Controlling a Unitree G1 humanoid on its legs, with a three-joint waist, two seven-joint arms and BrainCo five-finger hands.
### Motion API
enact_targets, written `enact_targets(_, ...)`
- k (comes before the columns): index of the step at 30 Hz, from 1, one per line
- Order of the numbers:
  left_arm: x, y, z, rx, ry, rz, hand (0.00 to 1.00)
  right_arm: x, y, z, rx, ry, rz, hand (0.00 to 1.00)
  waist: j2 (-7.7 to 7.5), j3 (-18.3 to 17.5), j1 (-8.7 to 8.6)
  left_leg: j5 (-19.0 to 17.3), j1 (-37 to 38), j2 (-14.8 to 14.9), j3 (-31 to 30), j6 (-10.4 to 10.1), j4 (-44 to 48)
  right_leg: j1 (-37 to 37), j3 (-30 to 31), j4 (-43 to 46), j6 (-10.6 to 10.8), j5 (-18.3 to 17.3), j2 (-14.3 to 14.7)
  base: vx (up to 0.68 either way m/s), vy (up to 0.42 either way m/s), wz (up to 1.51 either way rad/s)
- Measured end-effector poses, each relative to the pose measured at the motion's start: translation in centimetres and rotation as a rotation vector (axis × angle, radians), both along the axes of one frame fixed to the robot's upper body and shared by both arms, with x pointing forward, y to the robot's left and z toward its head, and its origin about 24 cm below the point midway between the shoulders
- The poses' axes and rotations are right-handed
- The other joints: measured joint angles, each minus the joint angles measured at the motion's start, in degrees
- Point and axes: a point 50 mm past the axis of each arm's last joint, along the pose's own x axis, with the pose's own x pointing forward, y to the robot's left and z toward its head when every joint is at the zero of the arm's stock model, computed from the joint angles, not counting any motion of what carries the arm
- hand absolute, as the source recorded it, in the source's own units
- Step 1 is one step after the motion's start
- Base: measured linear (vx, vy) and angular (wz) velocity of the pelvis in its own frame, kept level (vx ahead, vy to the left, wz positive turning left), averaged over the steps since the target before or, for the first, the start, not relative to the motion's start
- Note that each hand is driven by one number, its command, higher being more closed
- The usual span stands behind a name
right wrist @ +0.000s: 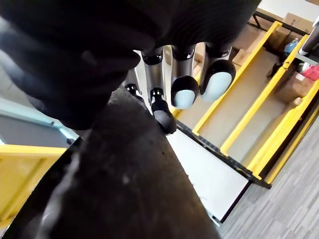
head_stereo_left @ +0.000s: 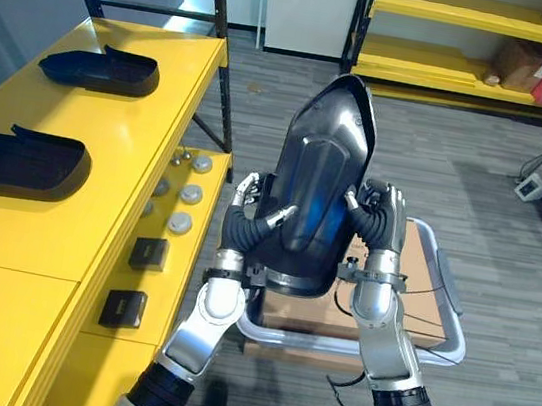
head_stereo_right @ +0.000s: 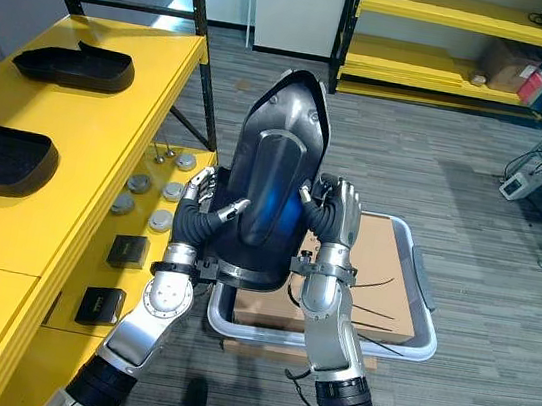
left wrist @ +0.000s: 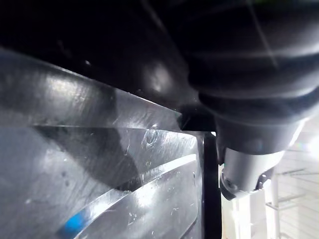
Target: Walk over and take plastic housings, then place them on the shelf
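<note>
Holding a glossy black plastic housing upright between left hand and right hand, each clamped on one side edge, thumb across the front, fingers curled behind.

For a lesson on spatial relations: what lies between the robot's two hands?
The dark housing, upright, clasped by left hand and right hand; left eye view shows it.

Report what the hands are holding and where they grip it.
A glossy black plastic housing, upright: left hand pinches its lower left edge, right hand its right edge.
</note>
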Motion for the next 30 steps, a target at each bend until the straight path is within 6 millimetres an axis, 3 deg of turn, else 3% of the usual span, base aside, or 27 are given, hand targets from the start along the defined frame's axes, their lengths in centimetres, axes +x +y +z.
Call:
enact_targets(3,-0.2,0.4,-0.6,-0.014,0.027,0.01,1.0,-0.2,0.3,0.1,-0.029,-0.016,0.03,1.0,-0.01,-0.86,0.06,0.0,-0.04,0.02,0.0,0.0,0.06,-0.01,0.01,0.01,-0.01,0.01,0.04,0.0,0.0,0.0)
enact_targets(4,-0.2,0.6,-0.6,-0.007,0.024,0.004,1.0,-0.4,0.4,0.8,-0.037,-0.043,0.047,0.0,0.0,-0.88,0.06,0.0,-0.04,0.12,0.01,0.0,0.1,-0.03,0.03,0.01,-0.08,0.05,0.13,0.0,0.0,0.0)
enact_targets(11,-0.7,0.7,-1.4,0.007,0.053,-0.05,1.0,-1.2,0.6,3.6,0.014,-0.179,0.171,0.0,0.02,-0.93,0.01,0.0,0.04,0.47,0.42,-0.01,-0.01,-0.26,0.45,0.03,-0.34,0.25,0.42,-0.01,-0.003,-0.03)
enact_targets(15,-0.8,0.4,-0.8,0.008,0.023,-0.09,1.0,-1.8,0.8,5.7,0.071,-0.273,0.273,0.0,0.06,-0.95,0.08,0.09,0.04,0.87,0.63,-0.15,-0.01,-0.4,0.93,0.0,-0.58,0.42,0.81,-0.01,-0.008,-0.03)
enact_targets(22,-1.0,0.8,-0.2,-0.022,-0.003,-0.072,1.0,-2.8,-0.3,7.6,0.215,-0.367,0.394,0.0,0.74,-1.61,-0.02,0.1,0.05,0.91,1.32,-0.16,-0.02,-0.64,1.57,-0.12,-0.47,0.94,0.8,0.0,-0.002,-0.05)
enact_targets(26,-1.9,4.1,-2.7,-0.02,0.117,0.116,1.0,-5.3,-6.5,11.2,0.403,-0.683,0.208,0.0,0.92,-1.71,-0.33,0.09,0.05,0.95,1.44,-0.16,-0.03,-0.77,1.52,-0.22,-0.46,0.94,0.79,0.0,0.0,0.0)
enact_targets(30,-2.7,6.3,-3.8,-0.024,0.172,0.246,1.0,-6.8,-11.5,10.5,0.504,-0.758,0.005,0.0,0.95,-1.74,-0.48,0.1,0.01,0.9,1.46,-0.16,-0.04,-0.72,1.43,-0.47,-0.8,0.75,0.76,0.0,0.0,0.0)
